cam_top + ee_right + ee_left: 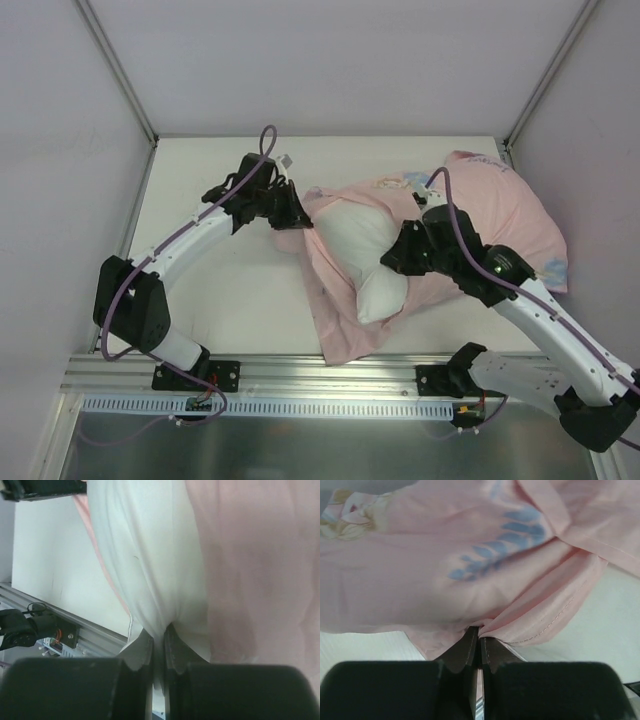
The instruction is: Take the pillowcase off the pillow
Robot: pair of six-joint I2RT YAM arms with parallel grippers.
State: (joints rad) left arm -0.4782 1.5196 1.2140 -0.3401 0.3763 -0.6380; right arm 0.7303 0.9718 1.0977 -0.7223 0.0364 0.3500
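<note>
The pale pink pillowcase [500, 200] lies bunched over the right half of the table, with faint print showing. The white pillow [362, 240] bulges out of its open left end. My left gripper [303, 215] is at the pillowcase's left edge. In the left wrist view the left gripper [480, 631] is shut on a stitched fold of the pink pillowcase [420, 580]. My right gripper [391, 262] is at the pillow's near right side. In the right wrist view the right gripper [162, 630] is shut on a pinch of white pillow [145, 540] fabric, with the pillowcase [260, 555] to its right.
The white table [220, 290] is enclosed by white walls on three sides. An aluminium rail [330, 372] runs along the near edge, with the arm bases bolted on it. The pillowcase's lower flap reaches almost to that rail.
</note>
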